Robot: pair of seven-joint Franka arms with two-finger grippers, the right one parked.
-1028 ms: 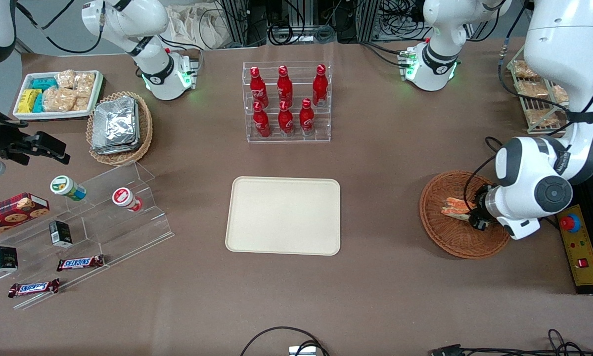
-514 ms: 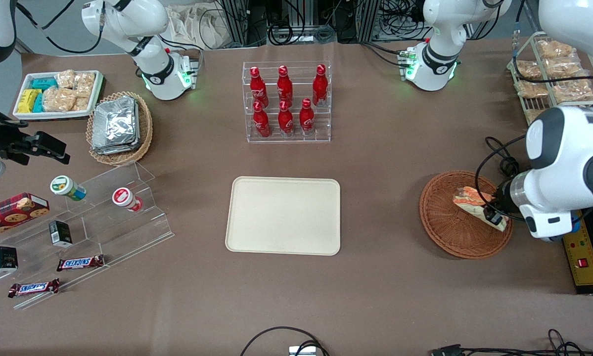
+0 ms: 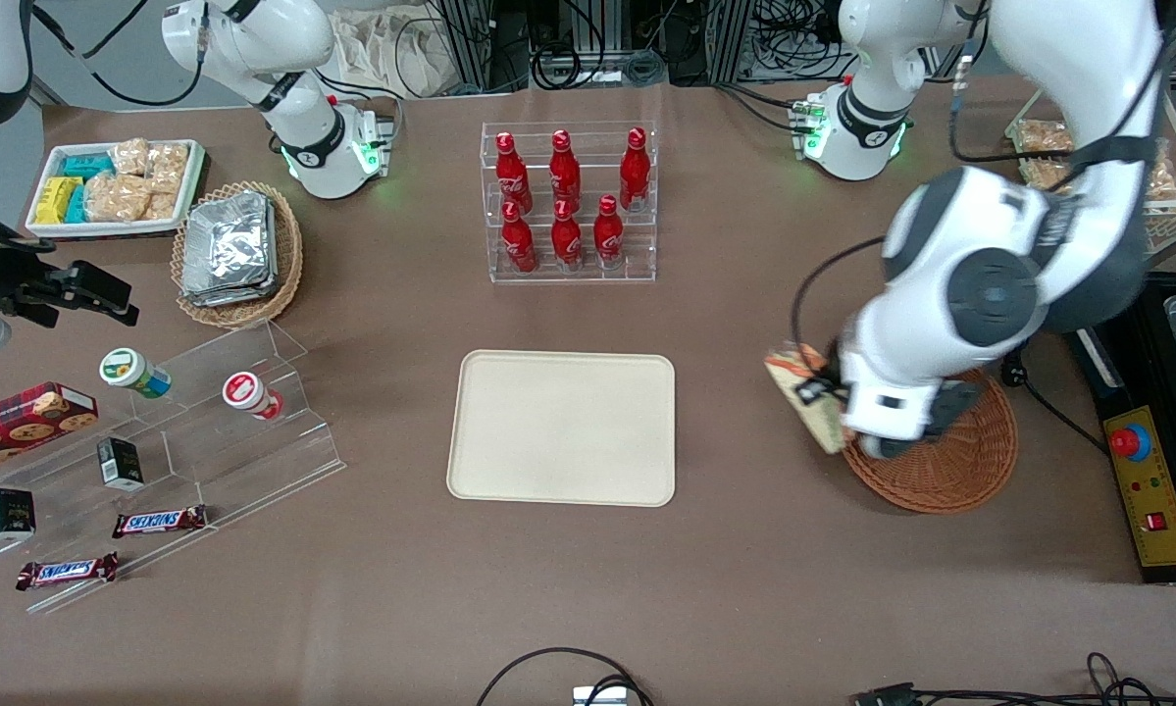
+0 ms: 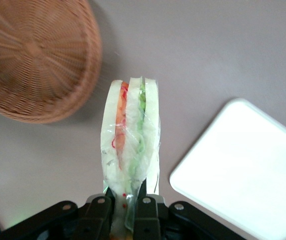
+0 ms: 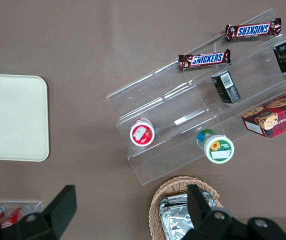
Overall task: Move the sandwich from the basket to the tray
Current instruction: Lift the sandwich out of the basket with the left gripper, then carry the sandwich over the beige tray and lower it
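My left gripper (image 3: pixel 815 394) (image 4: pixel 126 200) is shut on the sandwich (image 3: pixel 801 397) (image 4: pixel 130 135), a wrapped wedge of pale bread with orange, red and green layers. It hangs above the table beside the rim of the reddish-brown wicker basket (image 3: pixel 950 461) (image 4: pixel 33 55), between basket and tray. The basket shows nothing inside it where visible; the arm covers part of it in the front view. The cream-beige tray (image 3: pixel 562 428) (image 4: pixel 248 160) (image 5: pixel 10 117) lies flat at mid-table with nothing on it.
A clear rack of red bottles (image 3: pixel 568 201) stands farther from the front camera than the tray. Toward the parked arm's end are an acrylic stepped shelf (image 3: pixel 205 431) with snacks and a foil-packet basket (image 3: pixel 237 253). A wire rack of snack packs (image 3: pixel 1088 157) stands near the working arm.
The gripper has lifted the sandwich out of the basket and carried it over the rim toward the tray. The arm has swung across the basket.
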